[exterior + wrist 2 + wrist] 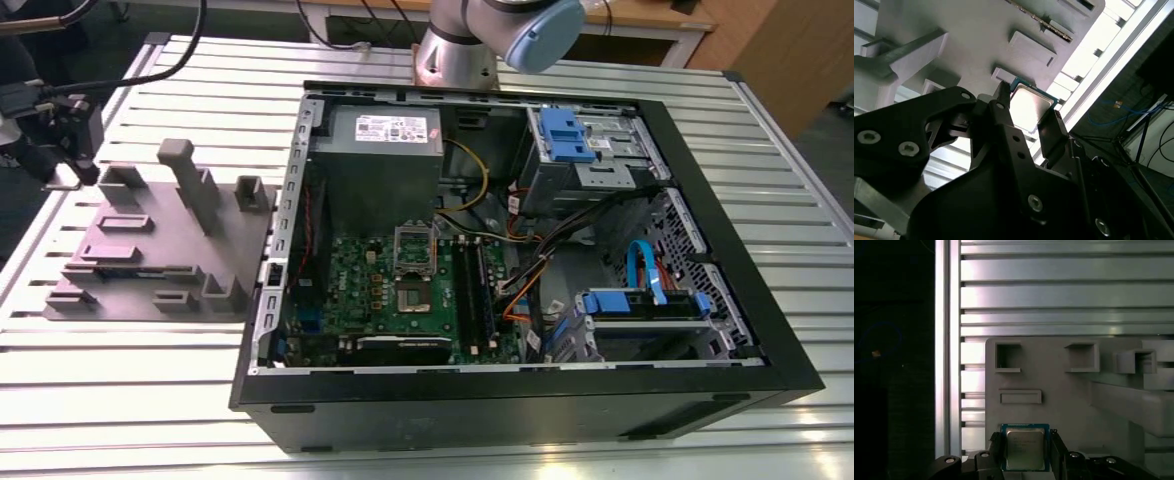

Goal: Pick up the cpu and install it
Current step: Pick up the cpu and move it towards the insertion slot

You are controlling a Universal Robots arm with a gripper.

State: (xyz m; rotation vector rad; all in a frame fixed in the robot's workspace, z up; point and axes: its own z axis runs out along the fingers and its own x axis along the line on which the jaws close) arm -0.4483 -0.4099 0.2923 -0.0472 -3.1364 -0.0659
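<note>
1 cpu [1025, 447], silver on top with a thin blue-green rim, sits squarely between the 2 black fingers [995, 450] of the end effector [1025, 451]. The fingers are closed in on 2 opposite edges of it, with no gap showing on either side, so the end effector has hold of the cpu. The chip hangs clear of the surface below.

The first wrist view looks straight down on the chip's top. Behind it is the grey tray [1069, 405], with 2 square pockets and 1 shallow slot, and past that the ribbed metal bench [1064, 295]. The second wrist view looks along the fingers from the side, so the cpu appears tilted. One fingertip is at its corner and the other finger covers part of its far edge.

The exterior view takes in the wider scene. The tray lies on the bench at the exterior view's left, just beside an open computer case [534, 400]. Inside the case lies a green board [387, 300] with a square metal-framed socket [416, 296], well apart from the tray. The arm [494, 40] rises beyond the case.
</note>
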